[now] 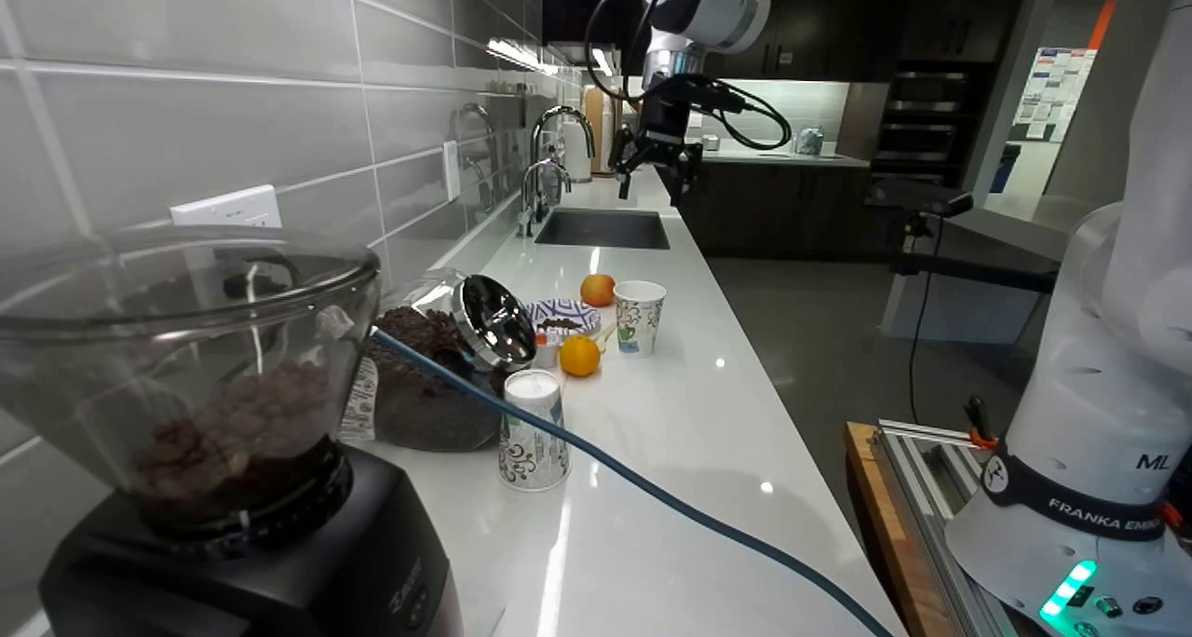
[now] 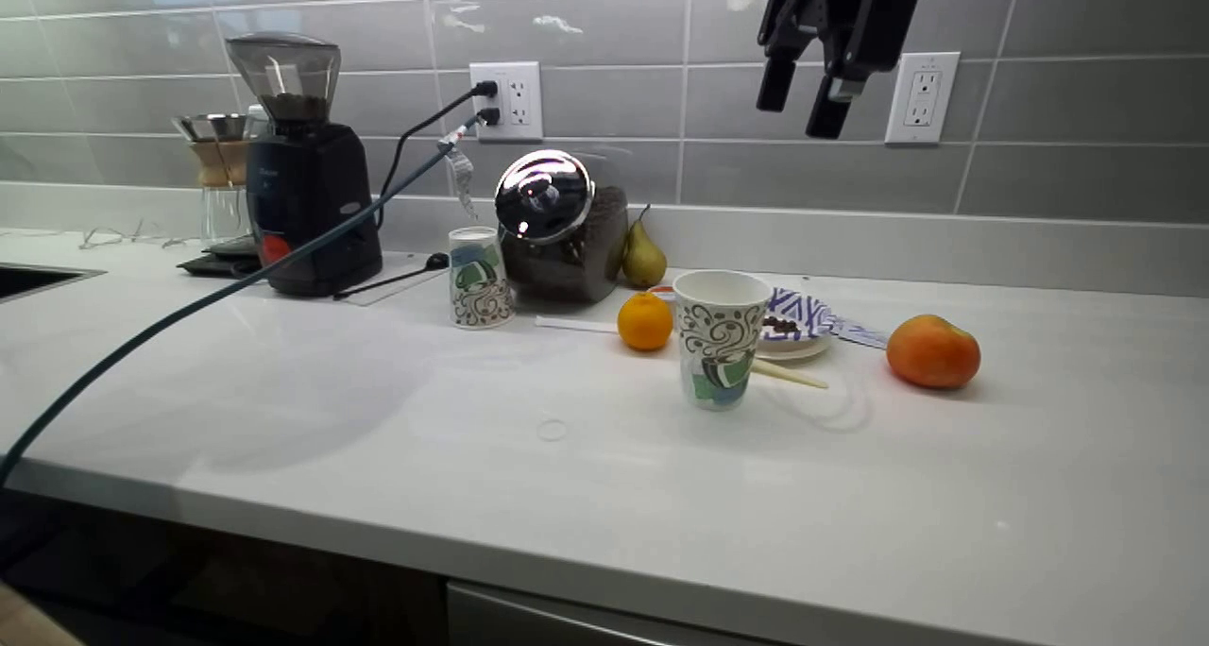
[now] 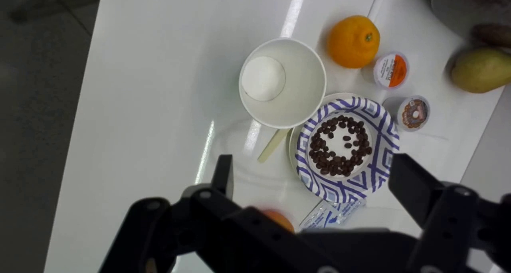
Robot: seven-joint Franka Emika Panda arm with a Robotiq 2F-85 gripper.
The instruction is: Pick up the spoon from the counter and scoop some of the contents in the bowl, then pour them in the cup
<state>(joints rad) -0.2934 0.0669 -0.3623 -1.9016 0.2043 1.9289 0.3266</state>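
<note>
The cup [image 1: 641,316] is white paper with dark swirls, upright on the counter; it also shows in an exterior view [image 2: 722,339] and in the wrist view [image 3: 305,85]. Beside it sits the bowl [image 2: 801,308], shallow paper with a purple pattern, holding dark beans [image 3: 339,165]. A pale yellowish handle, likely the spoon [image 3: 273,146], lies on the counter next to the bowl [image 3: 384,133]; the cup hides its other end. It also shows in an exterior view [image 2: 791,374]. My gripper [image 3: 313,159] is open and empty, high above them in both exterior views [image 2: 801,112] [image 1: 651,190].
An orange [image 2: 645,322], two small pods [image 3: 393,70] [image 3: 414,113], a reddish fruit [image 2: 933,351] and a foil packet [image 3: 331,215] surround the bowl and cup. An overturned cup [image 2: 480,278], tilted jar [image 2: 567,249], pear [image 2: 644,254] and grinder [image 2: 312,193] stand near the wall. A blue cable [image 1: 633,479] crosses above the counter.
</note>
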